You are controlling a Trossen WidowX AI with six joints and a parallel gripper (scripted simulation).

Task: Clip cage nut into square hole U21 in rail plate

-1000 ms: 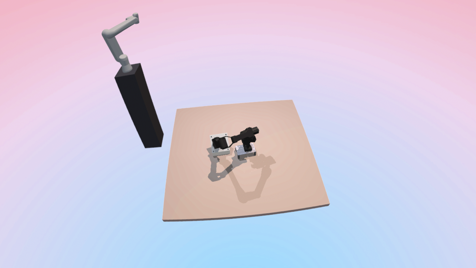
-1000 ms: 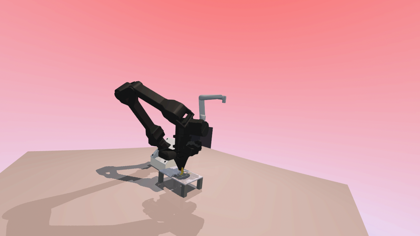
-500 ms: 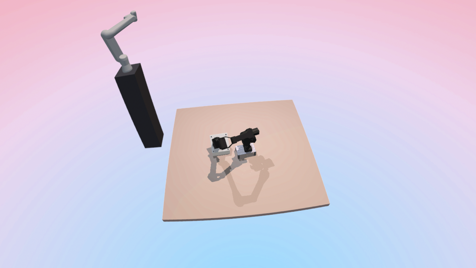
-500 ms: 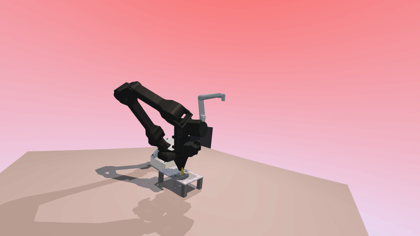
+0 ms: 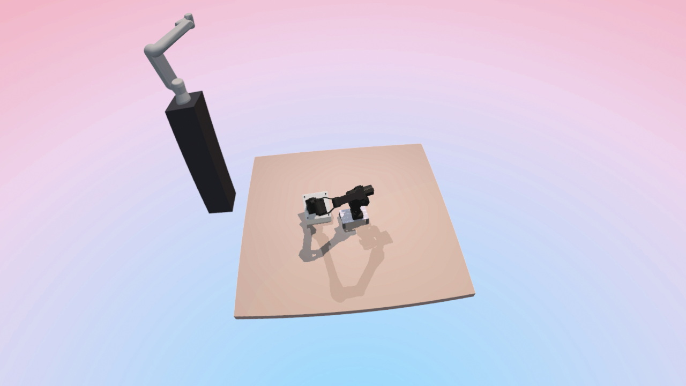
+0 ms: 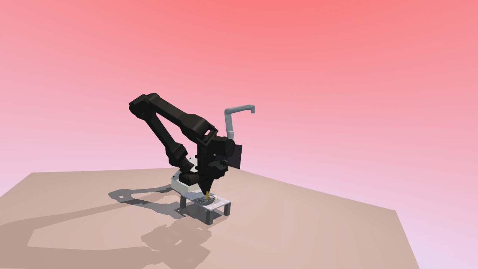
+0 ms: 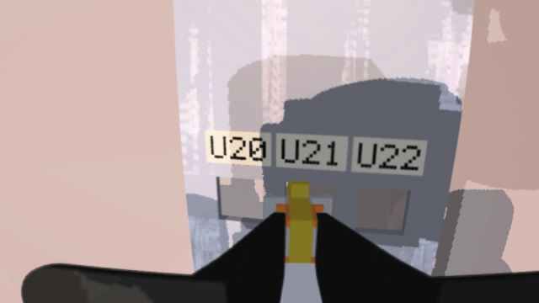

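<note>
Gripper (image 6: 206, 193) (image 7: 299, 225): pinched shut on the cage nut, fingertips pointing down
Cage nut (image 6: 207, 194) (image 7: 301, 240): yellow, orange and pale grey, caught between the fingers, over the near part of the U21 hole (image 7: 323, 194); I can't tell whether it reaches in
Rail plate (image 5: 346, 215) (image 6: 221, 202) (image 7: 312, 34): raised on dark legs (image 6: 209, 217), beside the arm's white base (image 5: 323, 220) (image 6: 180, 187)
Neighbouring holes: U20 (image 7: 240, 198) and U22 (image 7: 381, 210), either side
Background: grey arm (image 5: 165, 41) (image 6: 228, 120) on a black pedestal (image 5: 196, 153) (image 6: 238, 157)
</note>
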